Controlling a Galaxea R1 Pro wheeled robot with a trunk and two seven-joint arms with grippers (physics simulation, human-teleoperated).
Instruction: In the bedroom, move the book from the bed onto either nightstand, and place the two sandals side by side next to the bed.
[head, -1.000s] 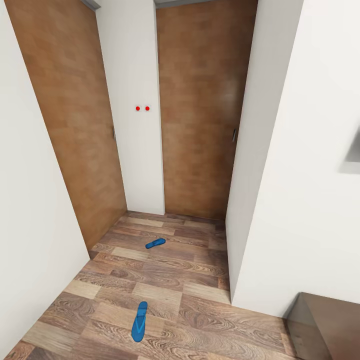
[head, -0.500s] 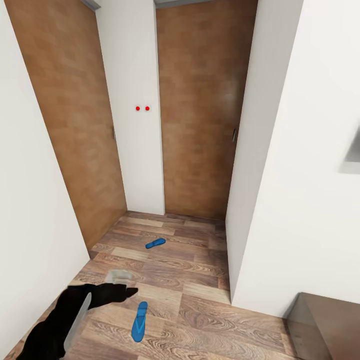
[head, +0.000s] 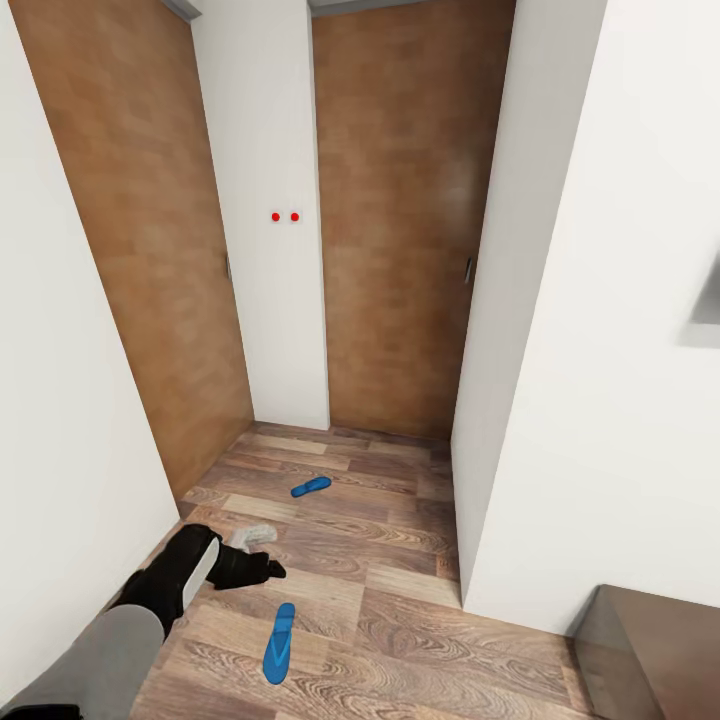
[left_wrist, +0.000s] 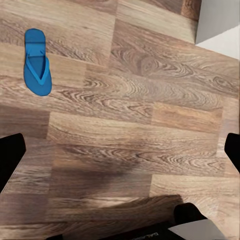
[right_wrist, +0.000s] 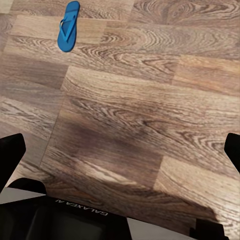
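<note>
- Left tool hangs wide, empty, above the floor; near sandal just before it.
- Far sandal well beyond.
- Right tool wide; fingertips cut off.

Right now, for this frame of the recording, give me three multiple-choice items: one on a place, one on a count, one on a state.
1. Where does the near sandal lie?
A. on the wood floor
B. on a shelf
C. in the left gripper

2. How many blue sandals show in the head view?
A. one
B. two
C. four

3. What state is the left gripper in?
A. shut on a sandal
B. open and holding nothing
C. shut on a book

Answers:
1: A, it lies flat on the planks just in front of the robot.
2: B, the near one, plus the far sandal lying before the wooden doors.
3: B, the left wrist view shows its jaws spread wide with bare floor between them.
</note>
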